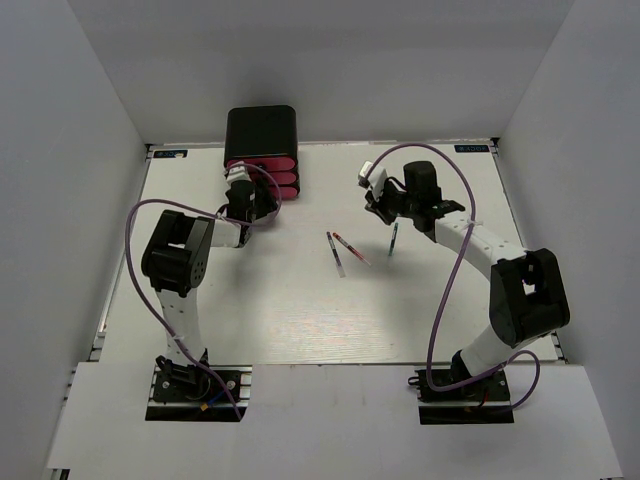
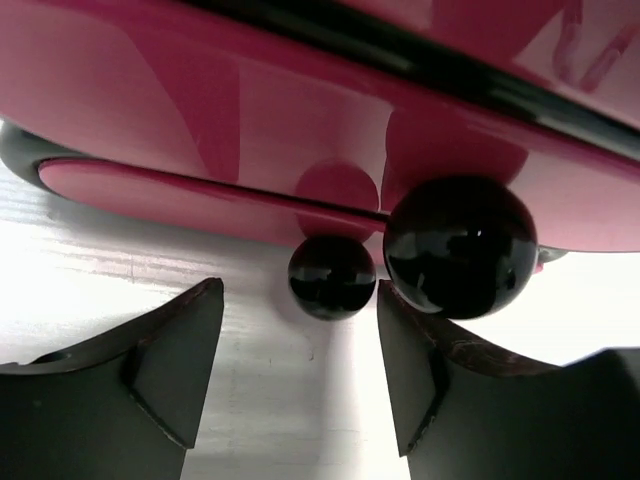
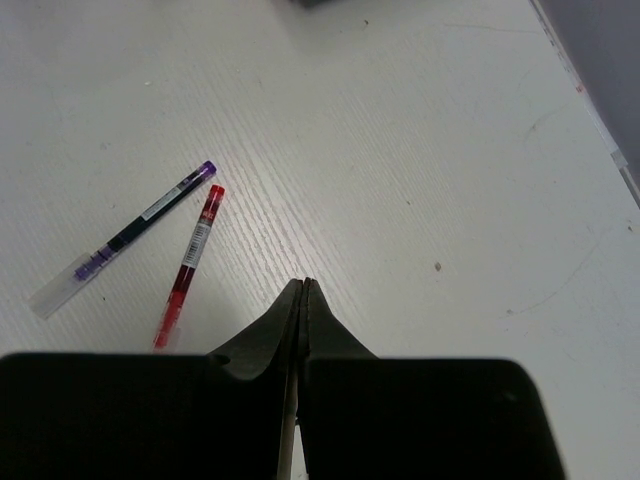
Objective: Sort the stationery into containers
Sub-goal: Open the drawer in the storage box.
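White walls (image 1: pixel 60 100) close round a white desk (image 1: pixel 300 320), with the two arms reaching in from its near edge.

The left hand (image 2: pixel 300 290) stands with its fingers well apart, holding nothing. The small black lower knob (image 2: pixel 331 275) sits in line with the gap, just past the tips, and a second knob (image 2: pixel 460 245) looms beside the right-side finger. Both knobs belong to the pink drawers (image 2: pixel 250 110) stacked in the black box (image 1: pixel 260 128) at the far left of the desk. That arm is folded at the elbow, its wrist low and level, aimed straight at the drawer fronts.

The right hand (image 3: pixel 303 285) is pinched closed. A pale sliver runs between its fingers, and the overhead view shows a thin pen (image 1: pixel 393 240) hanging from it towards the desk, so I judge it gripped. This arm stretches far forward, its wrist tipped downward, well apart from the box.

Beyond it, a red pen (image 3: pixel 190 265) and a purple-ended pen (image 3: pixel 130 235) lie loose at mid-desk, their uncapped ends near each other.

By my reading the sorting is partly done at best: the drawers look closed from above, three pens remain outside, and what already lies inside cannot be told.
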Controlling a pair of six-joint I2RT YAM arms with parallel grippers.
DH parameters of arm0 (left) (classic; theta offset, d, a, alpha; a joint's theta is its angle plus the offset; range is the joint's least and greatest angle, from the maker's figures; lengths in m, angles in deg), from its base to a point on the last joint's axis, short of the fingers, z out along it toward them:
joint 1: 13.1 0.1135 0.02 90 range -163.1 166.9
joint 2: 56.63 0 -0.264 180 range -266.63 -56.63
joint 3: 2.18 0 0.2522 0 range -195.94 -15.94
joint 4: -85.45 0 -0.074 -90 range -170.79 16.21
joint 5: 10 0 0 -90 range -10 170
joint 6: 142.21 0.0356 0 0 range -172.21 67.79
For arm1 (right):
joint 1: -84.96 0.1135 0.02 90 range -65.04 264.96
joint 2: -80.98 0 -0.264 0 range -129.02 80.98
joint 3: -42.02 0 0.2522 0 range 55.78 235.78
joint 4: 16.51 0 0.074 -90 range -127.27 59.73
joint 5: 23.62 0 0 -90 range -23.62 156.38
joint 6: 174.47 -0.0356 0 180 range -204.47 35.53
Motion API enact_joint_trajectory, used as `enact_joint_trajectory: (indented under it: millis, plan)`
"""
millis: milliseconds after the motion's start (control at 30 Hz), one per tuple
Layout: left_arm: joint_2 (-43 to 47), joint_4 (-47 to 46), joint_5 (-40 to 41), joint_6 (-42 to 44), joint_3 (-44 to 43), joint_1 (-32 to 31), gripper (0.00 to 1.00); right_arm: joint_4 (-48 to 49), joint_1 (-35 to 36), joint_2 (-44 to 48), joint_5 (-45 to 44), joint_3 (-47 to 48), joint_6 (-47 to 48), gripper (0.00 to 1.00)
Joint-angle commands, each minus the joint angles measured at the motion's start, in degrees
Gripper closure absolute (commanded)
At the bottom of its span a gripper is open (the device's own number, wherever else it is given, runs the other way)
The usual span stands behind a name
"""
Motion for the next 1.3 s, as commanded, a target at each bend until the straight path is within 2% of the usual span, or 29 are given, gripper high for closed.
enact_joint_trajectory:
  millis: [0,233,367,500,600,833,867,933,967,1000,1033,1067,1133,1167,1233,1267]
  plan:
    - [0.1,0.2,1.2,1.1,-2.1,0.2,0.29,0.4,-0.4,1.4,0.4,0.2,0.5,1.0]
    - [-1.8,-0.3,2.3,1.1,-4.4,0.2,0.34,-1.6,-0.6,1.6,0.4,0.3,1.3,1.0]
    - [-2.5,-1.5,2.3,1.1,-4.4,0.2,0.44,-1.9,-0.6,1.8,0.3,0.3,1.5,1.0]
    - [-2.5,-3.6,1.3,1.1,-2.4,0.2,0.66,-2.0,-0.4,1.8,0.6,0.0,1.5,1.0]
    - [-0.7,-6.5,-0.1,1.1,1.1,0.2,0.71,-1.8,-0.6,1.7,0.9,-0.2,1.5,1.0]
    - [4.6,-9.4,-4.0,-0.3,11.7,-0.5,0.74,-1.6,-0.4,1.8,1.7,-0.8,1.6,1.0]
    - [5.4,-10.0,-5.2,-0.3,12.9,-0.5,0.74,-1.7,-0.4,1.9,2.3,-0.9,1.6,0.98]
    - [7.8,-10.1,-5.2,-1.0,15.9,-0.5,0.74,-2.3,-0.4,1.4,2.9,-1.1,1.9,0.86]
    - [8.6,-10.6,-5.2,-1.0,16.9,-0.5,0.73,-3.0,-0.4,1.4,4.3,-1.1,2.5,0.74]
    - [9.3,-10.6,-5.2,-1.0,17.8,-0.5,0.71,-3.3,-0.4,0.9,4.6,-1.0,2.6,0.68]
    - [10.0,-10.6,-5.2,-1.0,19.0,-0.5,0.6,-3.7,-0.4,0.6,4.9,-1.1,2.6,0.6]
    - [10.9,-10.1,-5.7,-1.0,19.0,-0.5,0.5,-4.2,-0.4,0.5,6.0,-0.9,3.0,0.47]
    - [11.7,-8.3,-5.1,-1.0,19.0,-0.5,0.34,-6.2,-0.4,-0.4,7.4,-0.5,3.9,0.38]
    - [12.5,-8.3,-5.1,-0.4,19.0,-0.5,0.23,-7.6,-0.3,-0.7,8.5,0.1,4.5,0.36]
    - [13.6,-8.3,-5.1,0.2,19.0,-0.5,0.2,-11.5,-0.2,-2.6,10.4,1.3,5.7,0.36]
    - [14.2,-7.7,-5.1,0.8,19.5,-0.5,0.2,-12.4,-0.1,-3.1,11.2,2.1,6.0,0.39]
